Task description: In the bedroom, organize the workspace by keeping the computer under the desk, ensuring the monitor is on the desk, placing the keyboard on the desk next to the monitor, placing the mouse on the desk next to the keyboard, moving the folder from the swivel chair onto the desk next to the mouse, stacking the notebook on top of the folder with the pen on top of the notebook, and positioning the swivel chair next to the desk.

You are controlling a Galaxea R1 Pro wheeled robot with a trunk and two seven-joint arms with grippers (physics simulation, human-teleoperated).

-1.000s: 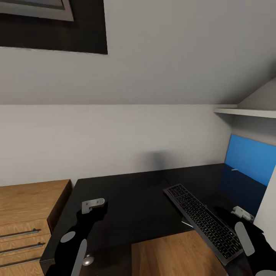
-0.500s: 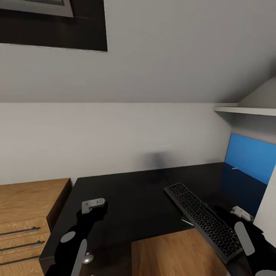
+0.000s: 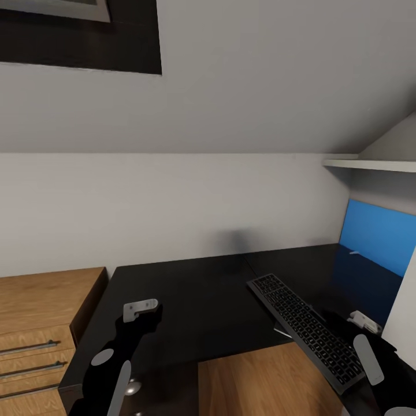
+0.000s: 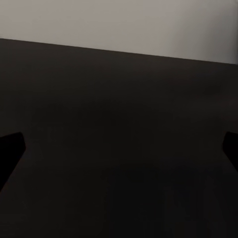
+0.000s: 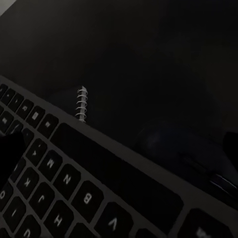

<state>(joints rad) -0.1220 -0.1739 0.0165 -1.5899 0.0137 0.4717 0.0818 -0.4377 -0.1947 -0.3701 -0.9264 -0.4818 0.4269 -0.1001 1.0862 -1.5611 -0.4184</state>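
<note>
The black desk [image 3: 196, 300] spans the lower head view. The keyboard [image 3: 300, 329] lies slanted across its inner corner, its near end jutting past the edge. My right gripper [image 3: 341, 320] hovers open just above the keys [image 5: 64, 183], its fingers spread wide. A spiral binding, likely the notebook [image 5: 81, 103], pokes out from under the keyboard. Beside it lies a dim rounded shape, perhaps the mouse [image 5: 193, 148]. My left gripper [image 3: 144, 318] is open over bare desk [image 4: 119, 99]. A small pale stick, perhaps the pen [image 3: 354, 252], lies far right. Monitor, computer, folder and swivel chair are out of view.
A light-wood drawer chest [image 3: 34, 312] stands against the desk's left end. A blue wall panel [image 3: 375, 237] and a white shelf [image 3: 370, 167] are at the right. A silver drawer knob [image 3: 133, 388] shows under the desk's front edge. Wood floor [image 3: 260, 387] lies in the desk's inner corner.
The whole picture has shifted slightly upward, so the camera moved. The keyboard shifted with the desk. Both arms keep their places in the picture.
</note>
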